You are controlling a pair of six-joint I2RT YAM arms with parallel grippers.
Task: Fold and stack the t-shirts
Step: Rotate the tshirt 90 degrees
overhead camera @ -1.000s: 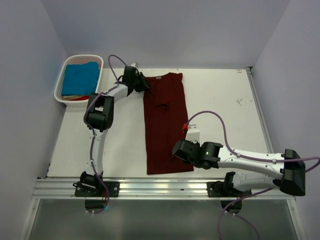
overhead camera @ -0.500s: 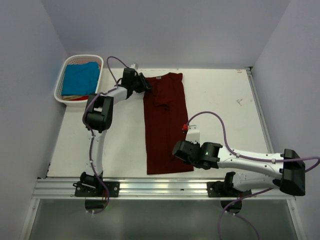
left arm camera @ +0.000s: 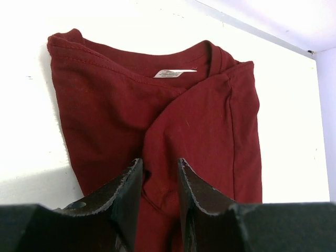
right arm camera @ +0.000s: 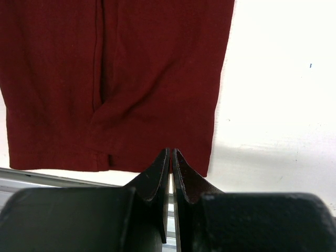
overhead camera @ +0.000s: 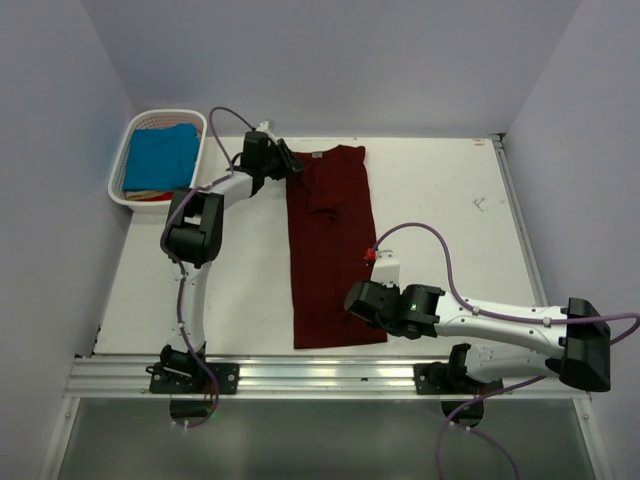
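The dark maroon t-shirt (overhead camera: 330, 250) lies flat as a long narrow strip, collar at the far end, hem near the front rail. In the left wrist view its collar, label and tucked-in sleeves (left arm camera: 157, 105) show. My left gripper (overhead camera: 290, 163) (left arm camera: 159, 161) hovers over the shirt's far left corner with its jaws a little apart and nothing pinched. My right gripper (overhead camera: 352, 300) (right arm camera: 171, 151) is shut and empty, its tips over the hem's right part (right arm camera: 131, 79). The turquoise t-shirt (overhead camera: 160, 155) sits folded in the basket.
The white slatted basket (overhead camera: 120, 165) stands at the far left corner against the wall, with other cloth under the turquoise shirt. The metal rail (overhead camera: 320, 375) runs along the near edge. Walls close in the table on the left, back and right.
The left gripper has shifted slightly toward the far edge, off the collar corner, and its jaws have parted a little. The right arm and the shirt have not moved.
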